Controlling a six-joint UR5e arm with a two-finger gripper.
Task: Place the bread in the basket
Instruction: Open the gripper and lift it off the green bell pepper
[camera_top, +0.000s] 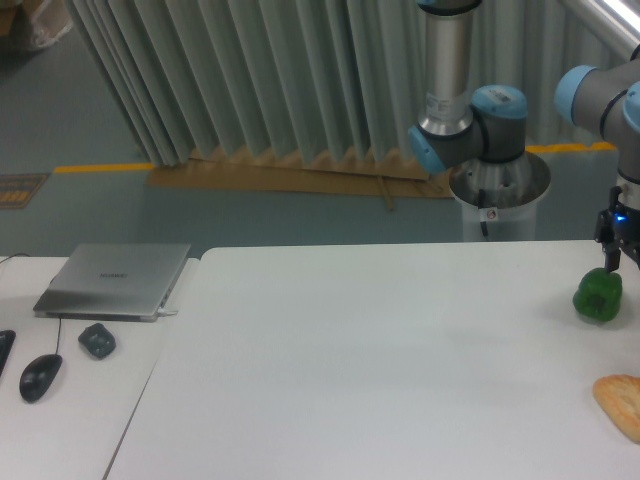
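White tabletop (380, 360): the landmark for this listing.

Item: flattish oval golden-tan bread with speckled crust (620, 403), lying on the tabletop at its right edge, partly cut off by the frame.

Item: shiny green bell pepper (598, 295), on the tabletop behind the bread, apart from it.

Item: my dark two-finger pincer (612, 262), directly above the pepper, its tips well above the pepper's top; whether my fingers are spread or closed I cannot tell.

Item: closed silver laptop (115, 280), black mouse (40, 377) and small dark object (97, 341), left of the tabletop on an adjoining surface.
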